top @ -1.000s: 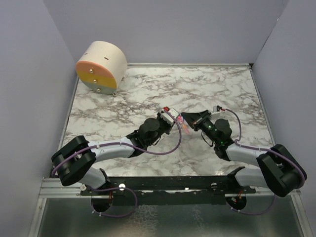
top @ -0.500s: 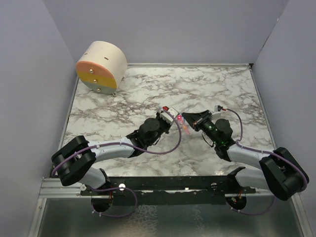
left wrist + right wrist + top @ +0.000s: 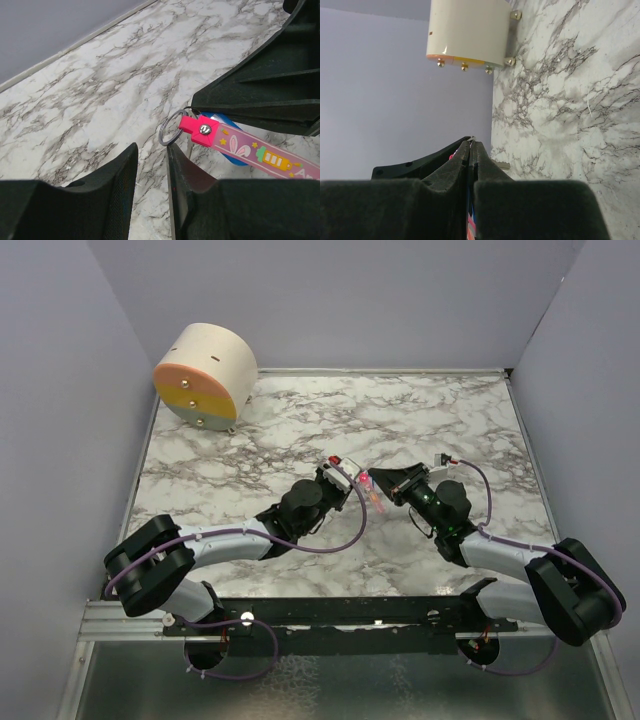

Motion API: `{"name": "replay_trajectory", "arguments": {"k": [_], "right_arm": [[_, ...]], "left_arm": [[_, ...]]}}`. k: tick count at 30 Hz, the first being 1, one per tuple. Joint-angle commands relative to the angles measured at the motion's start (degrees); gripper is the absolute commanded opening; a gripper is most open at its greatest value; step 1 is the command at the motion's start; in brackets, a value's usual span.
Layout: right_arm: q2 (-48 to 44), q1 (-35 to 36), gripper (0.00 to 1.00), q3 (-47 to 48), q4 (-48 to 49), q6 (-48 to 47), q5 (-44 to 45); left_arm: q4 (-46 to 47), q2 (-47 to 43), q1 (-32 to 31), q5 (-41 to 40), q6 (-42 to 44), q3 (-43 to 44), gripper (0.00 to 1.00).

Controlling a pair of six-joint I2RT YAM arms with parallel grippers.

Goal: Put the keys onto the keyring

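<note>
Over the marble table (image 3: 300, 430), the right gripper (image 3: 374, 479) is holding still near the left gripper (image 3: 351, 482). It is clamped shut on the keyring (image 3: 231, 156) by its blue tag; the left stands slightly parted, empty. The pink key (image 3: 250, 149) lies along the right fingers, head at the ring.

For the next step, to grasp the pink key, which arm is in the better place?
Left, probably. The left end effector stands free, jaws slightly apart, just beside the key. The right end effector is shut and appears busy holding the keyring.
</note>
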Motion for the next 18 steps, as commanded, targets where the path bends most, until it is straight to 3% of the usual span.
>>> {"name": "replay_trajectory", "arguments": {"k": [1, 18], "right_arm": [[0.14, -0.32, 0.01, 0.82, 0.12, -0.28, 0.98], [0.59, -0.32, 0.01, 0.74, 0.75, 0.33, 0.1]], "left_arm": [[3.49, -1.52, -0.13, 1.26, 0.51, -1.2, 0.32], [10.05, -2.56, -0.13, 7.62, 5.21, -4.17, 0.32]]}}
